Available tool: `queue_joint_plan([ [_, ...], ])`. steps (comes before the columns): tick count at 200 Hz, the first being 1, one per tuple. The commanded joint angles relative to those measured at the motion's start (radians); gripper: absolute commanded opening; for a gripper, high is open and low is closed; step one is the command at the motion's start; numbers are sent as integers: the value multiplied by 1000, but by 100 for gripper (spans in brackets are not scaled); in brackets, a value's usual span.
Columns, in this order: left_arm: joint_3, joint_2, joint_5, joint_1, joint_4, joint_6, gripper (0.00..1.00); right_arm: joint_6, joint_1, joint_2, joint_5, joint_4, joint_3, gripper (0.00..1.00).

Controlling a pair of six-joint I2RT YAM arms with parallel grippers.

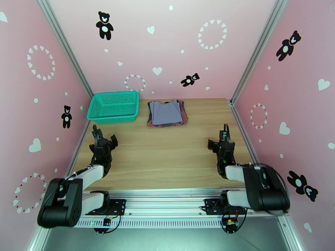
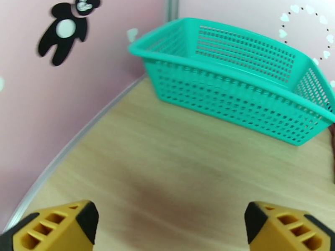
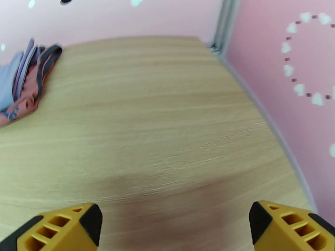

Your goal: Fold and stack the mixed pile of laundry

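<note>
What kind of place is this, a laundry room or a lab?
Probably a robot test booth: pink panels with bears and hearts enclose a wooden table, with aluminium posts and robot arms bolted at its near edge.

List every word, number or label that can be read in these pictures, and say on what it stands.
No text can be read in these pictures.
Rust-red fabric tank top with dark navy trim: bluish marks on it, perhaps lettering, too blurred to read.
Pink walls: black bear stickers and white heart stickers, no words.
</note>
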Motion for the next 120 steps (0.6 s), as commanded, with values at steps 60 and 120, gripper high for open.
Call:
queue_joint_plan([
  [60, 170, 173, 274, 11, 1, 126, 99, -44, -14, 41, -239, -74, 150, 99],
  [120, 343, 259, 242, -3, -219, 131, 99, -48, -1, 39, -212, -78, 151, 99],
])
